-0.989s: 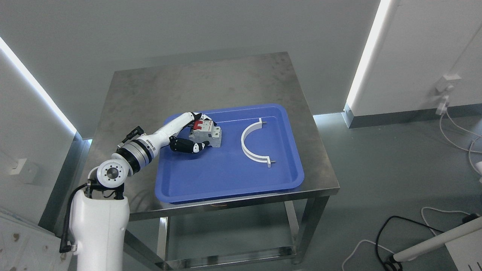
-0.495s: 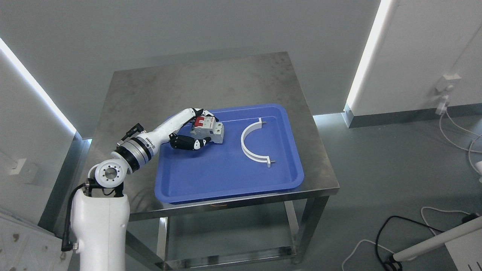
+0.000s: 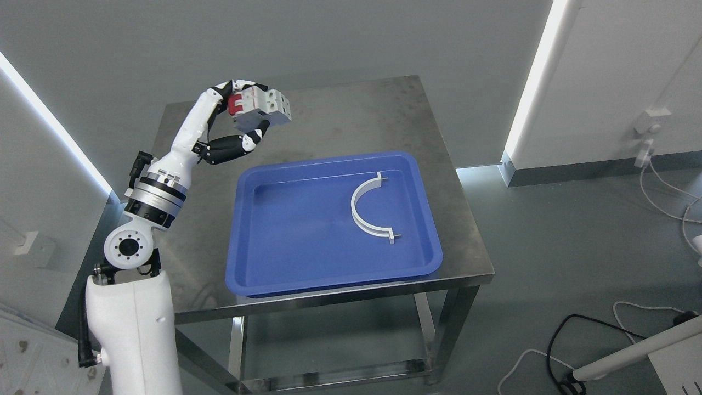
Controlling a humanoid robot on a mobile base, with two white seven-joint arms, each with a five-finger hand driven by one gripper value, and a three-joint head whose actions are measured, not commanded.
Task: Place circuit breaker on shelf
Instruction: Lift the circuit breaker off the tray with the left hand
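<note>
My left hand is shut on the circuit breaker, a grey block with a red switch. It holds the breaker high above the back left part of the steel table, clear of the blue tray. The thumb lies under the breaker and the other fingers over its top. The left arm rises from the lower left. The right arm is out of view. No shelf shows in this view.
A white half-ring bracket lies in the right part of the tray. The table has a lower bar frame. Cables and a white pole lie on the floor at the lower right. Walls stand close on the left and right.
My left hand has lifted the circuit breaker out of the tray, moving it up and back-left well above the table. The bracket has stayed put.
</note>
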